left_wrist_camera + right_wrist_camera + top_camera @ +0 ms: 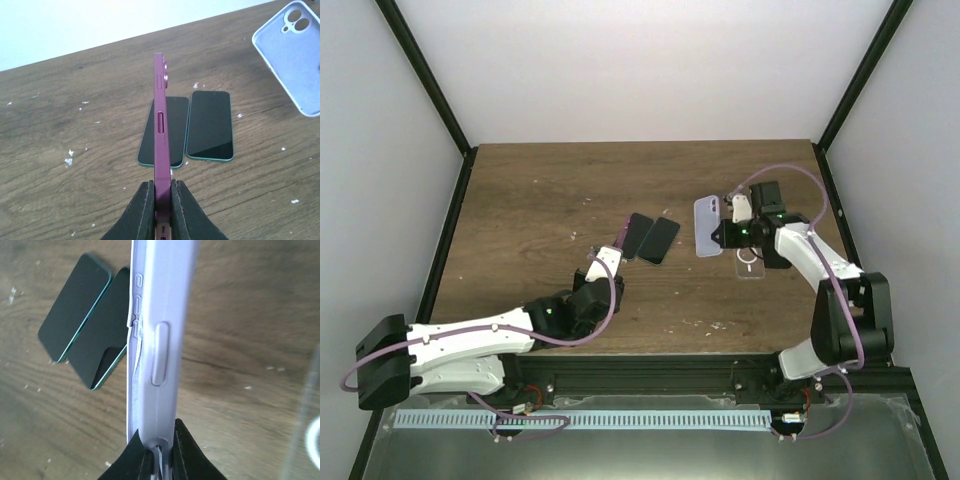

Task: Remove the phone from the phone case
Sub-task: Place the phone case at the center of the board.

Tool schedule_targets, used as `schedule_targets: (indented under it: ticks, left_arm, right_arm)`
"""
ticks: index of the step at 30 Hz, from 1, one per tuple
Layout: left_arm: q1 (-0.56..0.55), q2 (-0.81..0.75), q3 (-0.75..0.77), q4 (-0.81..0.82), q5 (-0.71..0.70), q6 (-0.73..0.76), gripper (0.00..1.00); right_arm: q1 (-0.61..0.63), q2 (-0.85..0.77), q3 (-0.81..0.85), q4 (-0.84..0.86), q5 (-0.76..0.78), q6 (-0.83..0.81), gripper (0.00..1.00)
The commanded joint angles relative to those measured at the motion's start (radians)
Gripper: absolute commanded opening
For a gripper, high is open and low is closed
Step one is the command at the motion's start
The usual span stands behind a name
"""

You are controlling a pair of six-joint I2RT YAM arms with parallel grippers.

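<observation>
My left gripper (161, 187) is shut on the bottom end of a purple phone (160, 125), held edge-on above the table, side buttons towards the camera. In the top view the left gripper (609, 256) hangs at the table's middle. My right gripper (160, 437) is shut on one long side of a lavender phone case (160, 340), raised off the wood. From the left wrist the phone case (295, 55) shows its inside and camera holes, with no phone in it. The two hang apart, the phone case (706, 226) right of the phone.
Two dark phones (636, 236) (659, 241) lie face up side by side on the brown table (540, 200), just beyond the left gripper. A clear case (750, 263) with a white ring lies under the right arm. Black frame posts stand at the table's back corners.
</observation>
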Motion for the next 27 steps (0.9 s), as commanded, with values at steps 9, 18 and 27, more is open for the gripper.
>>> schedule_targets:
  ticks: [9, 18, 27]
  left_arm:
    - [0.074, 0.064, 0.025, -0.029, -0.161, -0.046, 0.0]
    - [0.192, 0.234, 0.069, 0.033, -0.192, 0.05, 0.0]
    - [0.22, 0.487, 0.215, 0.068, -0.281, 0.348, 0.0]
  right_arm:
    - [-0.009, 0.176, -0.02, -0.011, -0.108, -0.026, 0.01]
    - [-0.069, 0.085, -0.047, -0.004, -0.047, -0.05, 0.56]
    - [-0.128, -0.158, -0.15, 0.066, -0.314, -0.203, 0.6]
